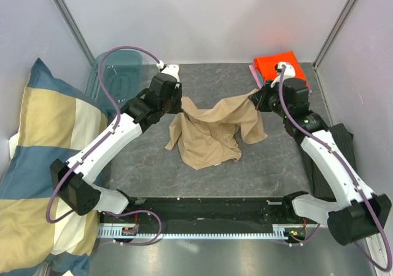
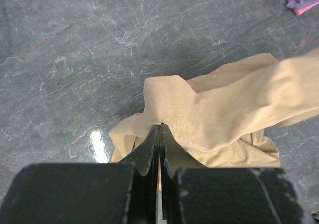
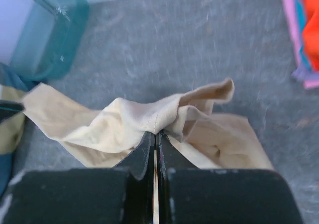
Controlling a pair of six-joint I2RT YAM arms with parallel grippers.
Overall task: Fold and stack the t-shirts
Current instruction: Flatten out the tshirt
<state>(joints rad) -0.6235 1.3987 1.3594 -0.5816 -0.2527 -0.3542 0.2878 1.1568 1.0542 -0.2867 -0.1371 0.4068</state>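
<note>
Holding the tan t-shirt [image 1: 212, 134] up between both arms, I see its lower bulk bunched on the table [image 1: 144, 162] mid-way out, top edge sagging between the claws. My left gripper [image 2: 160, 126] is clenched on a fold of tan cloth at the shirt's left end; my right gripper [image 3: 154, 133] is pinched tight on the other end. Step in hand, my call: spreading it flat before folding. To do it well I'd draw both ends apart evenly until the sag goes, raise it so the hem hangs free, then lay it down smooth. Farther back, right corner: folded stack, orange t-shirt [image 1: 275, 64] on top. Teal bin [image 1: 116, 73] far left.
</note>
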